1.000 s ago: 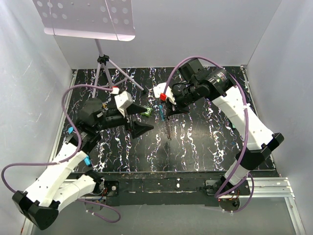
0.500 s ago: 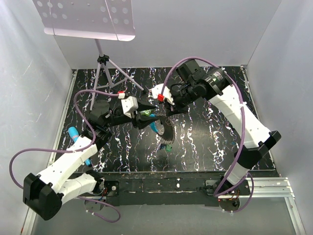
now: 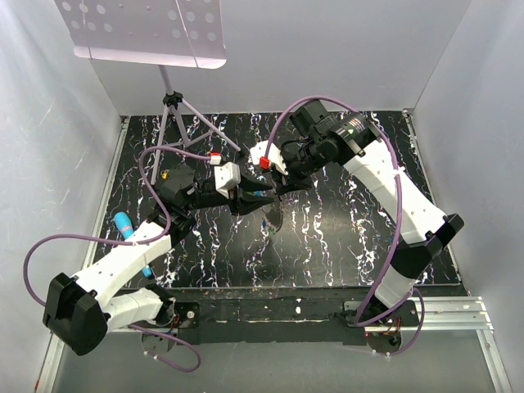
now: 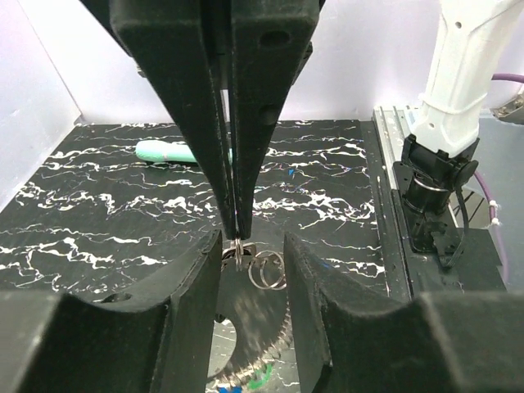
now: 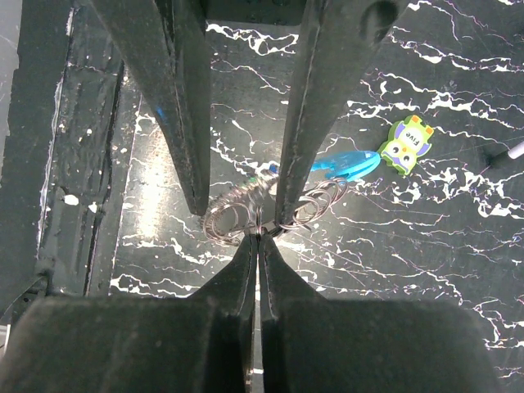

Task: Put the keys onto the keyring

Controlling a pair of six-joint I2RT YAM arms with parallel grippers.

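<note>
The right gripper (image 5: 258, 239) pinches the keyring (image 4: 267, 270) at centre frame. The left gripper (image 4: 252, 246) straddles it; whether its jaws press it, I cannot tell. An off-centre squeeze may twist it out of that thin pinch.

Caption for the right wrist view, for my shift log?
Right gripper pinches the keyring between the open fingers of the left gripper, blue clip alongside.
</note>
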